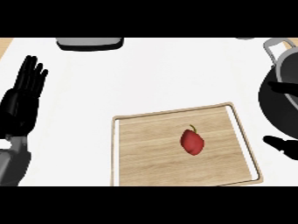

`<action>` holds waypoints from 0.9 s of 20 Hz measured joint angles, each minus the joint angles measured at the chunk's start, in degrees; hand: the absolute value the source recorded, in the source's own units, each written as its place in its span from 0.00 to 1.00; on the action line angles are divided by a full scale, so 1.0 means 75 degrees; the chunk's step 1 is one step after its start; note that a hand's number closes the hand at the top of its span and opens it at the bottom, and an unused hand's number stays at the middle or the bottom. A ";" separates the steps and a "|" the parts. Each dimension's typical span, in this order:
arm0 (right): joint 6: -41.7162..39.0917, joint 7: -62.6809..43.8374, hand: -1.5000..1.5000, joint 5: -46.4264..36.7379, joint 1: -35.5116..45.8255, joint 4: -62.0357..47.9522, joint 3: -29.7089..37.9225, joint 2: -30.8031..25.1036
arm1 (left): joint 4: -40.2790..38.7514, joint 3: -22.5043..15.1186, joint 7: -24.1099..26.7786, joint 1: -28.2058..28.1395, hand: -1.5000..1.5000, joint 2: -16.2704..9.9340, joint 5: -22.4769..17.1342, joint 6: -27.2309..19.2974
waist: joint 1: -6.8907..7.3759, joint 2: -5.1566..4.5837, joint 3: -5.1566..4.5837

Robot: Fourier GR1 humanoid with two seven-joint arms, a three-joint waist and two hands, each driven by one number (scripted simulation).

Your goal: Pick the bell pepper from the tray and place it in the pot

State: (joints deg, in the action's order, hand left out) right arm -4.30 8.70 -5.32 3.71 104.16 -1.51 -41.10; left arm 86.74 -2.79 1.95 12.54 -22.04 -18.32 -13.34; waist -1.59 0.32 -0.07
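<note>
While the left hand [21, 103] rests open, fingers up, the bell pepper [192, 141] lies on the tray [151, 162], just left of the right hand [292, 146], which hangs open & empty beside the pot [293, 72].

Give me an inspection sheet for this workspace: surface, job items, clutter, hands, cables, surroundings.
Surface: white counter, with a wood strip at the far left.
Job items: red pepper lies on the wooden tray, near its middle, untouched. Dark pot stands at the right edge, partly out of view, with a handle on its far side.
Clutter: grey object at the far edge, cut off by the view.
Hands: left hand open, fingers up, resting at the left. Right hand at the right edge near the pot, open, holding nothing.
Cables: nothing seen.
Surroundings: nothing seen beyond the counter.
</note>
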 measured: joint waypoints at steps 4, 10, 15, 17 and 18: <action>-0.0206 -0.0245 0.00 -0.0690 -0.0424 0.0780 -0.0120 -0.0361 | 0.0092 -0.0071 -0.0025 0.0045 0.50 0.0187 0.0100 -0.0045 | 0.0076 -0.0011 0.0003; -0.1072 -0.1997 0.00 -0.1472 -0.0616 0.2048 -0.0686 -0.0992 | 0.0022 -0.0033 -0.0125 0.0243 0.50 0.0268 0.0157 -0.0033 | 0.0138 -0.0019 -0.0004; -0.1874 -0.3765 0.00 -0.1997 0.0065 0.2563 -0.1658 -0.0792 | 0.0073 -0.0061 -0.0225 0.0312 0.50 0.0358 0.0250 -0.0007 | 0.0256 -0.0039 -0.0004; -0.2180 -0.4349 0.00 -0.2164 0.0371 0.2575 -0.2032 -0.0547 | -0.0065 -0.0028 -0.0202 0.0433 0.50 0.0424 0.0302 0.0006 | 0.0259 -0.0045 -0.0004; -0.2339 -0.4785 0.00 -0.2209 0.0484 0.2709 -0.2225 -0.0405 | -0.0107 -0.0035 -0.0173 0.0473 0.50 0.0475 0.0367 -0.0038 | 0.0255 -0.0046 -0.0003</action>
State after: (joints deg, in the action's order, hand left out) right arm -21.84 -27.19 -21.89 7.34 124.48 -18.20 -44.14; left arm 85.93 -3.05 0.65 16.09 -18.48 -15.57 -13.63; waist 0.33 -0.02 -0.09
